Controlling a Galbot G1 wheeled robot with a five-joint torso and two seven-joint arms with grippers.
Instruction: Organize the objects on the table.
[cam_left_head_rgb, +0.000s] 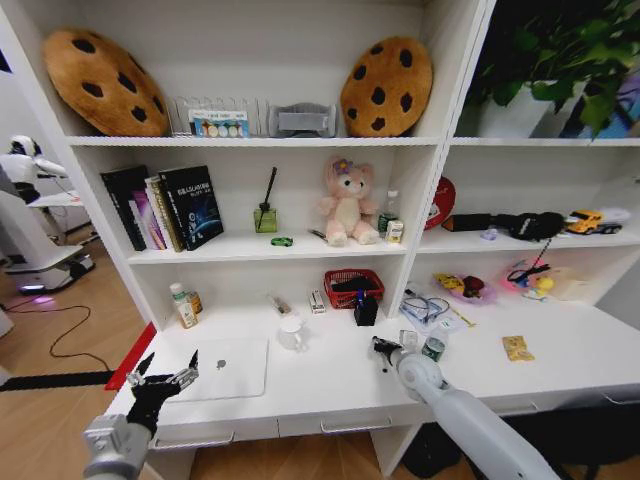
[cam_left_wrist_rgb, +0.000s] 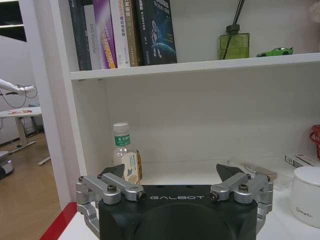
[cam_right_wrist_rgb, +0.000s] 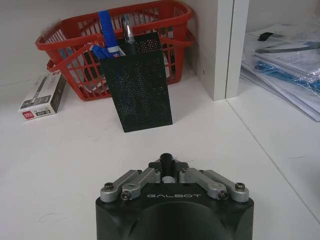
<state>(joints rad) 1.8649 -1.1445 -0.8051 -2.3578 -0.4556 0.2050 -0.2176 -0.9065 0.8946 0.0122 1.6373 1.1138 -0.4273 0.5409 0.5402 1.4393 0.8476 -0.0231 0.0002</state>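
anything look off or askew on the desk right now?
Nothing spilled or damaged. The black mesh pen holder looks tilted in the right wrist view, in front of the red basket. The right claw is shut on a dark marker.

Bright even light overhead; soft shadows under my fingers (cam_right_wrist_rgb: 167, 161); head view bends at edges, corners dim.

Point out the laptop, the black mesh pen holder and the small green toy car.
laptop (cam_left_head_rgb: 225, 368), head view, middle of its silver lid.
black mesh pen holder (cam_right_wrist_rgb: 140, 87), right wrist view, front mesh face.
green toy car (cam_left_wrist_rgb: 274, 51), left wrist view, its body.
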